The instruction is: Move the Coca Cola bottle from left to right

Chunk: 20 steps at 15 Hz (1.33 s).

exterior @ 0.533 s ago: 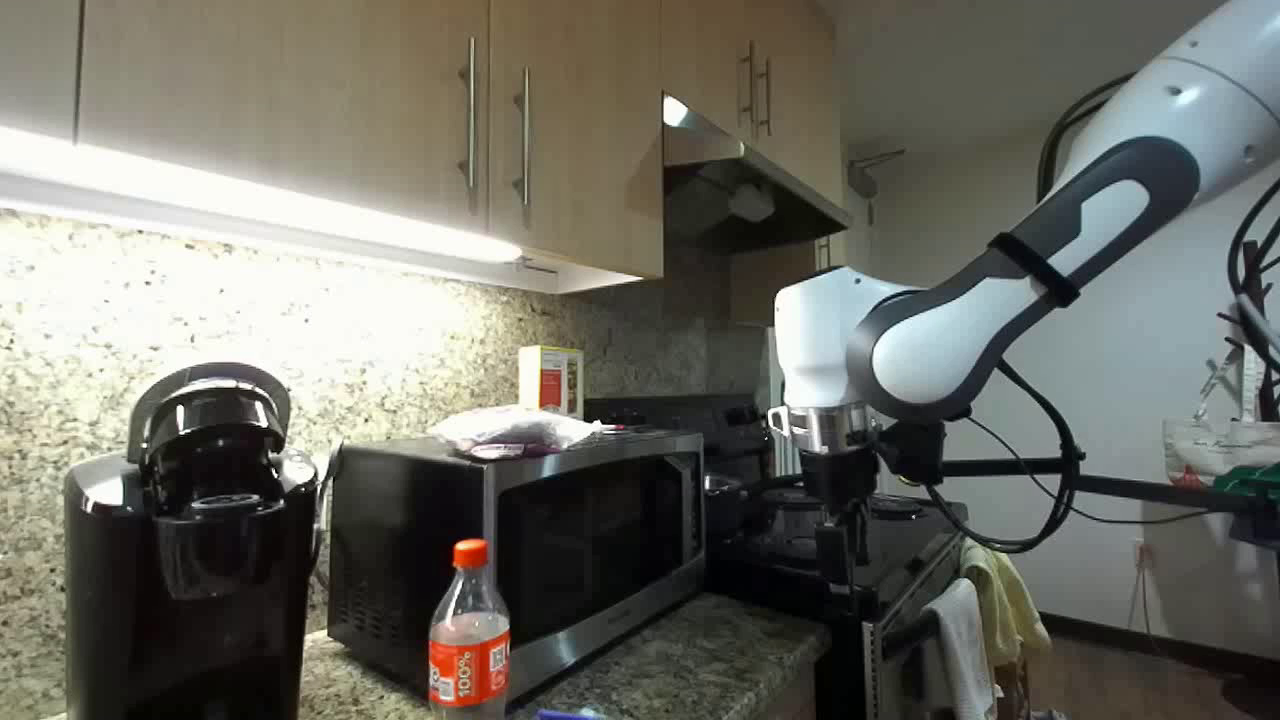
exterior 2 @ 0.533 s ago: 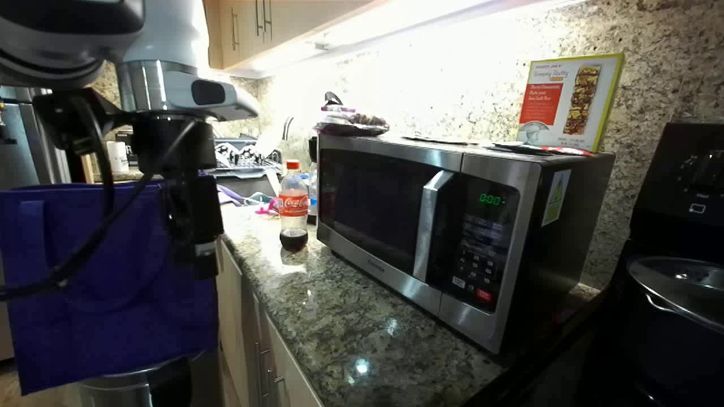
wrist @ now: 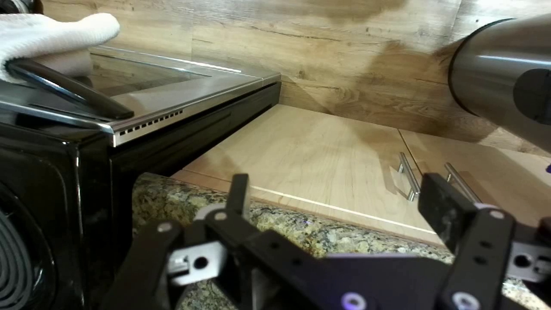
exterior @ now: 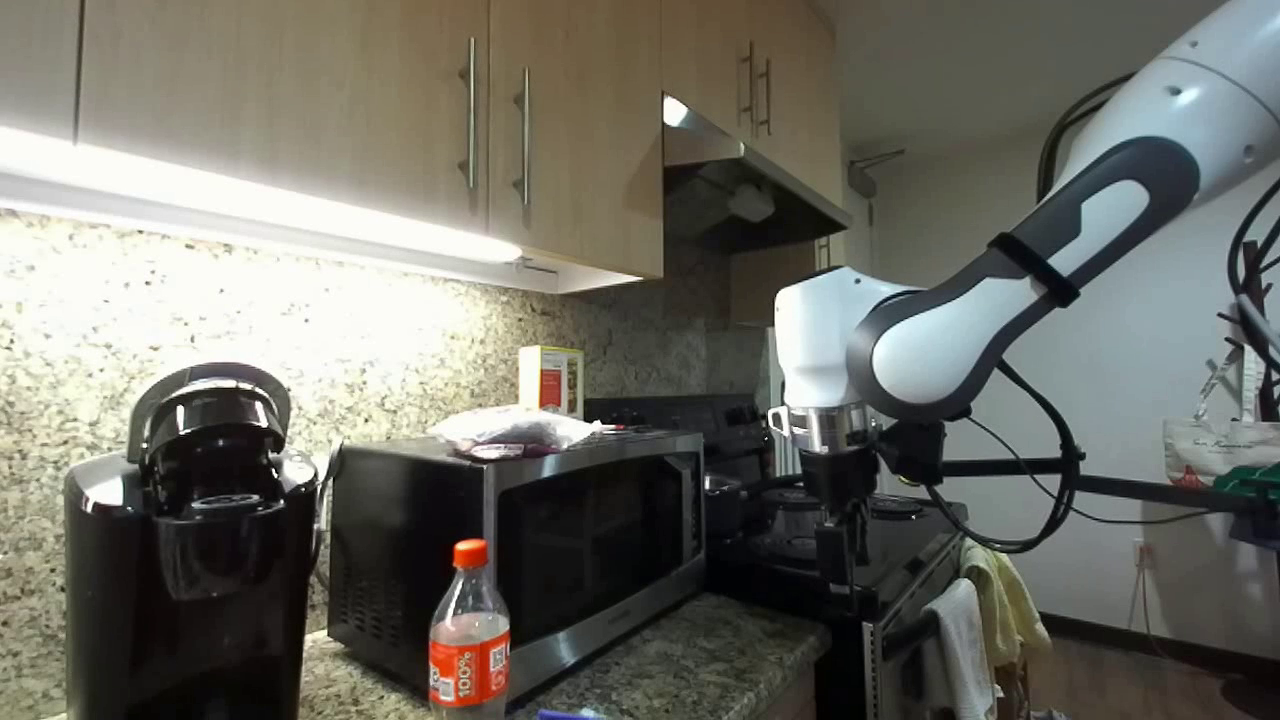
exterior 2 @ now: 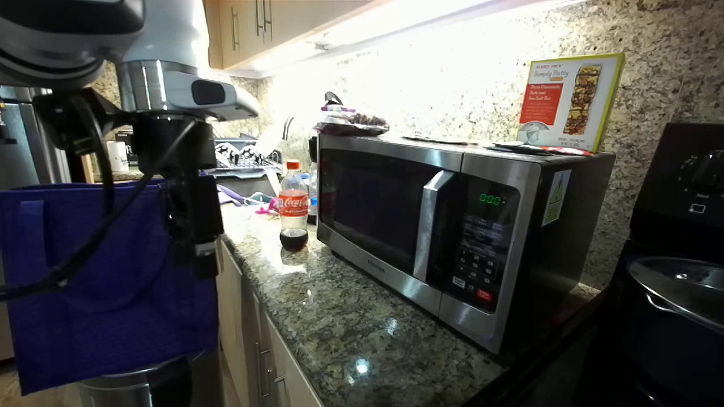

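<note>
Granite counter (exterior 2: 339,311) nearby, the claw (wrist: 338,196) hangs spread wide.

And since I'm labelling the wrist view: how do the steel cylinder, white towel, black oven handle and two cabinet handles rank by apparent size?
1. Steel cylinder
2. White towel
3. Black oven handle
4. Cabinet handles: too alike to rank
Edges crop the top two.

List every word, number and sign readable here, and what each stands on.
"Coca-Cola", its end curving away: bottle
"100%", sideways: same bottle
"TOSHIBA": microwave
"0:00": microwave's display
"Simply Nutty": yellow-edged box
"Sea Salt Bar": same box
Triangular warning sign: sticker on the microwave's side
Too small or blurred: lettering on the keypad, the sticker's wording, the box's remaining print, writing on the white tote bag.
</note>
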Motion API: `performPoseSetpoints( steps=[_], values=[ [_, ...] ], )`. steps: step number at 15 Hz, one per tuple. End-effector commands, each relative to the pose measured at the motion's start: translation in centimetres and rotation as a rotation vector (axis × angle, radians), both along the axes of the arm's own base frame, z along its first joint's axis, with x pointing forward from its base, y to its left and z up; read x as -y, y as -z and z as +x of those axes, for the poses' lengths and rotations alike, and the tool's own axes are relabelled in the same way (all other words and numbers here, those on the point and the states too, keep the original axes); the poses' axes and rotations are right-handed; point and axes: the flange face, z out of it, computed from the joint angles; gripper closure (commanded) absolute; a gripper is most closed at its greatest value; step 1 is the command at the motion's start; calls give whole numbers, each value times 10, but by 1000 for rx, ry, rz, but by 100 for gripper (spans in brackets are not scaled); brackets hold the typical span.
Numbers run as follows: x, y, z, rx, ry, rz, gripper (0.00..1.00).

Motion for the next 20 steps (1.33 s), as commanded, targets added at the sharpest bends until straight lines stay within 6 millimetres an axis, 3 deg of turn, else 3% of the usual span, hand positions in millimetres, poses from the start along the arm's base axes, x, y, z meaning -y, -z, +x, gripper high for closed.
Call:
performPoseSetpoints(
  steps=[1, 5, 9, 14, 17, 20],
  values=[
    [0, -9, 13, 1, -23, 11, 0],
    [-9, -36, 54, 50, -82, -1, 0],
    [-42, -53, 115, 72, -201, -7, 0],
    [-96, -56, 177, 87, -322, -6, 0],
    [-127, -63, 194, 103, -361, -1, 0],
    [-152, -76, 197, 137, -387, 9, 0]
  ],
)
